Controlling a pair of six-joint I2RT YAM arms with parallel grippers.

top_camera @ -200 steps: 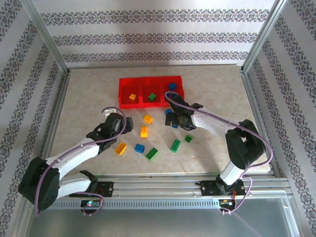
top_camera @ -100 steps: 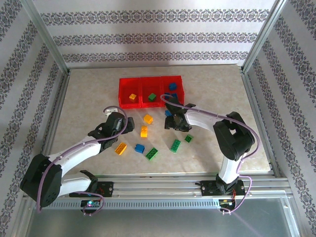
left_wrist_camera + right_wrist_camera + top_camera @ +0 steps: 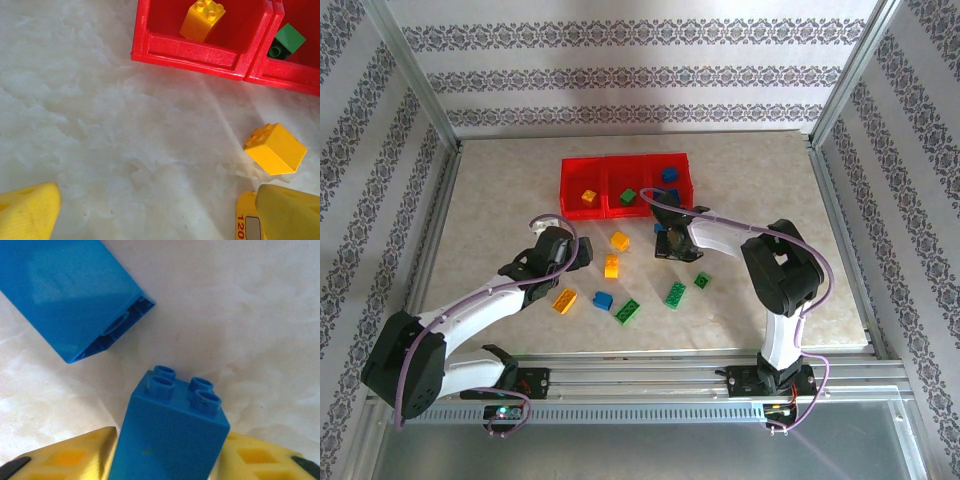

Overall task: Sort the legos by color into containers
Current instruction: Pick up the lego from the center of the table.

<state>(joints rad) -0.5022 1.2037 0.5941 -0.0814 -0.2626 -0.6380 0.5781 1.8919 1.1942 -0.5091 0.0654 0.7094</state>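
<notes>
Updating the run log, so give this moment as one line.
left gripper: open, empty, above table | right gripper: closing on blue brick | second blue brick: on table, untouched

A red plastic row of three joined open bins (image 3: 625,212) sits at the far middle of the pale stone-patterned desk (image 3: 500,190). A yellow plastic brick (image 3: 588,196) lies in the left bin, a green plastic brick (image 3: 628,196) in the middle one, and a small blue plastic brick (image 3: 669,175) in the right one. Loose plastic bricks (image 3: 611,265) lie scattered on the desk before the bins. Just before the right bin, a tall blue studded brick (image 3: 170,435) stands between the jaws of the right gripper (image 3: 665,243), with a toppled blue brick (image 3: 75,295) just beyond it.
</notes>
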